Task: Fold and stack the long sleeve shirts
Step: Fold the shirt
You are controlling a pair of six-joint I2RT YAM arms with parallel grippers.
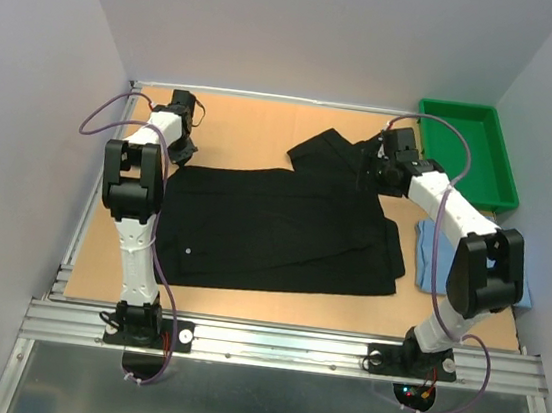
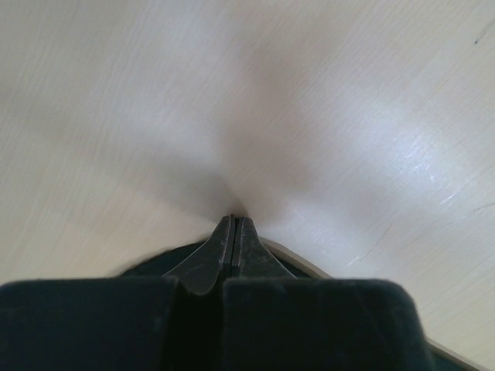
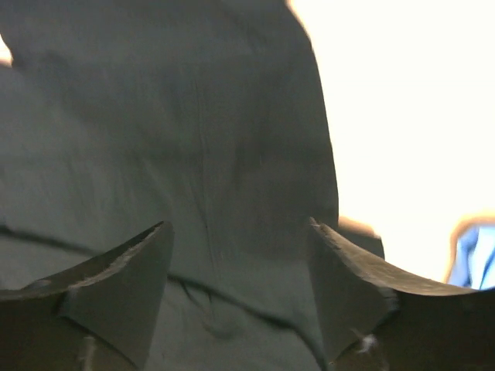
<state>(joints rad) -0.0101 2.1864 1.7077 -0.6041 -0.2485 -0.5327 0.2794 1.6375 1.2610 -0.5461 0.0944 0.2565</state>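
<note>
Left pincer (image 2: 234,232) pressed together over table (image 2: 356,116), right pincer (image 3: 240,259) spread apart above black shirt (image 3: 193,131)

Left arm (image 1: 136,184) extended toward far left, elbow raised mid-way, wrist tipped down. Left gripper (image 2: 233,224) low, fingers pressed flat together, no gap between tips. Right arm (image 1: 485,267) elbow high on right, forearm reaching in toward far centre. Right gripper (image 3: 238,228) pointing down, fingers spread wide apart, nothing between.
</note>
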